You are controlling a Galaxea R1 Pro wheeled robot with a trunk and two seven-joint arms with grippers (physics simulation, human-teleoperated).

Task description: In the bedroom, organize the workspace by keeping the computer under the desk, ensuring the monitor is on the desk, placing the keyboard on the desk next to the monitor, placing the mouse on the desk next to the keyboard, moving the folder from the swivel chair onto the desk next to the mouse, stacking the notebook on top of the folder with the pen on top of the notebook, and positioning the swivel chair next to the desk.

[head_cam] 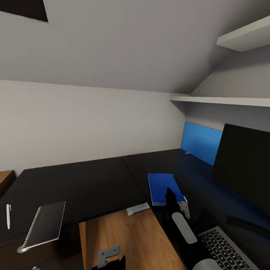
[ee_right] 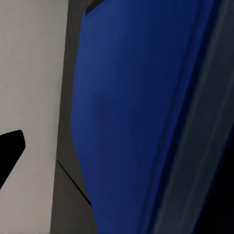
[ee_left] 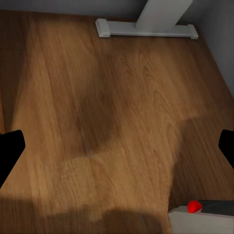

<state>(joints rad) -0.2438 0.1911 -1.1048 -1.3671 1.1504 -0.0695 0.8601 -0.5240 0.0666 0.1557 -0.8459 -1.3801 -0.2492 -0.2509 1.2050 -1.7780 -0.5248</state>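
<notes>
Right tool over blue folder (flat on desk).

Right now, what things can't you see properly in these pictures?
- Keyboard, head view: cut off by the picture's edge, and the right arm covers its near corner.
- Monitor, head view: its right side runs past the edge.
- Blue folder, head view: its near end is hidden behind the right gripper, so I cannot tell whether the jaws hold it.
- Pen, head view: too small for detail.
- Notebook, head view: nothing legible on its cover.
</notes>
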